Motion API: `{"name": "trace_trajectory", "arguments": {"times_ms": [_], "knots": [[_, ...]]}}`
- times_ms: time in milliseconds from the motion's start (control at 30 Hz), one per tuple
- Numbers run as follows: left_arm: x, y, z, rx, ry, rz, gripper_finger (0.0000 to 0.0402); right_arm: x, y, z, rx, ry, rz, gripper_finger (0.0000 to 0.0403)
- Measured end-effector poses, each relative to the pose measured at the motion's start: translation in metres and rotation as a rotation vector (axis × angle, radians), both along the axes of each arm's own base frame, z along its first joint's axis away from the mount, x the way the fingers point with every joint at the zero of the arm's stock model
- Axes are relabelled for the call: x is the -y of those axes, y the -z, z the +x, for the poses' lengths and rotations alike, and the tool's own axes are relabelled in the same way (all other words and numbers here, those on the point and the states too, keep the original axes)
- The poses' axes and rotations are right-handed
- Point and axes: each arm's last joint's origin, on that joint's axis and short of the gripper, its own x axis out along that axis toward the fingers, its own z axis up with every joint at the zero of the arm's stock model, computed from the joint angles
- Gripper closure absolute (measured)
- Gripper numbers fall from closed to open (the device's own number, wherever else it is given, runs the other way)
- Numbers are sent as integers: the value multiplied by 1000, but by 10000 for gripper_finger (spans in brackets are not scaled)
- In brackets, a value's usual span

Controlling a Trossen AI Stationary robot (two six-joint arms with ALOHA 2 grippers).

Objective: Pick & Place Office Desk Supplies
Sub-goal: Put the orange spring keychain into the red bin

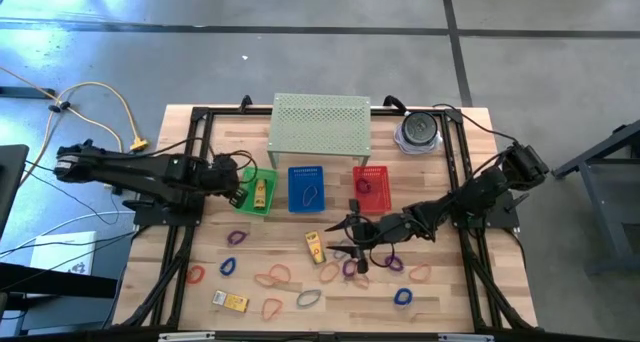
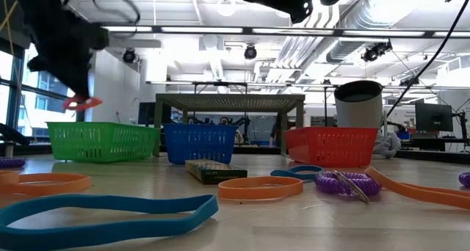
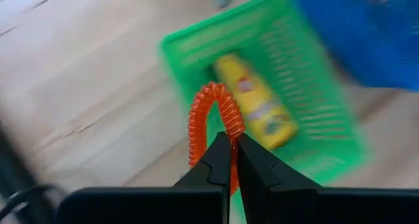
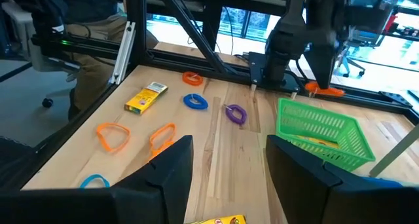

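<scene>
- Sorting partly done: seen from above, the green basket point(image 1: 256, 191) left of centre holds one yellow packet point(image 1: 260, 193), the blue basket point(image 1: 307, 189) one band, the red basket point(image 1: 369, 186) a dark item too small to name.
- The left gripper point(image 3: 230, 160), jaws pinched tight on a red coiled band point(image 3: 211, 122), hangs at the green basket's left edge, the band apparently seconds from a handover.
- The right gripper point(image 4: 222, 160), fingers part open and empty, hovers low over the bands in the lower centre of the overhead frame.
- Much remains: a second yellow packet point(image 1: 315, 246), a third point(image 1: 231, 301) at lower left, and a dozen or so loose loops, among them a blue band point(image 1: 403, 297) and an orange band point(image 1: 273, 276), lie scattered across the wooden table point(image 1: 440, 317).
- Only the left wrist camera shows the band's coiled shape and the clamp on it; the table-level view catches it as a red smudge at upper left.
- Only the overhead view counts the leftovers and shows all three baskets' contents; the right wrist camera shows the fingers' gap.
</scene>
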Motion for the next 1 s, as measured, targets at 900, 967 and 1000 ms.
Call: {"name": "trace_trajectory", "arguments": {"times_ms": [900, 967, 1000], "knots": [[104, -10, 129, 790, 860, 102, 398, 6, 2, 2, -18, 28, 18, 220], [104, -5, 134, 799, 879, 86, 398, 6, 2, 2, -19, 26, 19, 220], [104, -3, 137, 807, 886, 80, 398, 6, 2, 2, -19, 25, 19, 220]]}}
